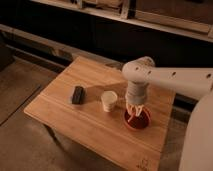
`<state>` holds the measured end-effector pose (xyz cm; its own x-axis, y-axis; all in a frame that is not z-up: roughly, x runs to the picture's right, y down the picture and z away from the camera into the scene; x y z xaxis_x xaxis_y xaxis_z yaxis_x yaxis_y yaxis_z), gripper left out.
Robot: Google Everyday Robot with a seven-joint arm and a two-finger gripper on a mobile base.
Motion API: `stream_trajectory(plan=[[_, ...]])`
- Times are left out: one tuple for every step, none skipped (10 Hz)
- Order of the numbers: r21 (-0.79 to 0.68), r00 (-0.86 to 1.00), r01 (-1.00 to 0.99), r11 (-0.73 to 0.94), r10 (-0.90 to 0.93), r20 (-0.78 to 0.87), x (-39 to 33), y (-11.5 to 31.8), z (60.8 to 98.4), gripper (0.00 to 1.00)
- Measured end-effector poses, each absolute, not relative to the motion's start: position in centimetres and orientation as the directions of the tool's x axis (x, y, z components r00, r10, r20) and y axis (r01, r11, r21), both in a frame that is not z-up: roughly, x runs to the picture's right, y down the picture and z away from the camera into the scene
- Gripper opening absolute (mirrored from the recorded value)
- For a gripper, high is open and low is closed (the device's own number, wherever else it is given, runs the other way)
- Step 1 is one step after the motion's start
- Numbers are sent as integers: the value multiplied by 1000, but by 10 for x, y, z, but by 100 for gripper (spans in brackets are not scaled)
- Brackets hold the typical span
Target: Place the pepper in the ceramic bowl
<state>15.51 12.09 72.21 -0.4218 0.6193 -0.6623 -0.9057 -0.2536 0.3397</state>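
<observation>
While poised over the ceramic bowl, pincer clasping the pepper.

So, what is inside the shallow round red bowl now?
The gripper hangs over the shallow round red bowl, reaching into it. A thin orange streak there looks like the slender red-orange pepper. The gripper covers the bowl's rear part, so I cannot see what lies there.
</observation>
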Motion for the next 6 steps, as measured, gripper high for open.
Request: stream_trajectory(plan=[[341, -427, -903, -260, 617, -661, 157, 122, 722, 0], [341, -429, -903, -262, 615, -662, 158, 124, 722, 0], [341, -426, -904, -258, 612, -666, 158, 127, 722, 0], [341, -424, -905, -256, 609, -670, 158, 129, 723, 0], [341, -424, -905, -255, 607, -672, 158, 130, 723, 0], [340, -423, -906, -253, 602, -677, 158, 133, 725, 1]])
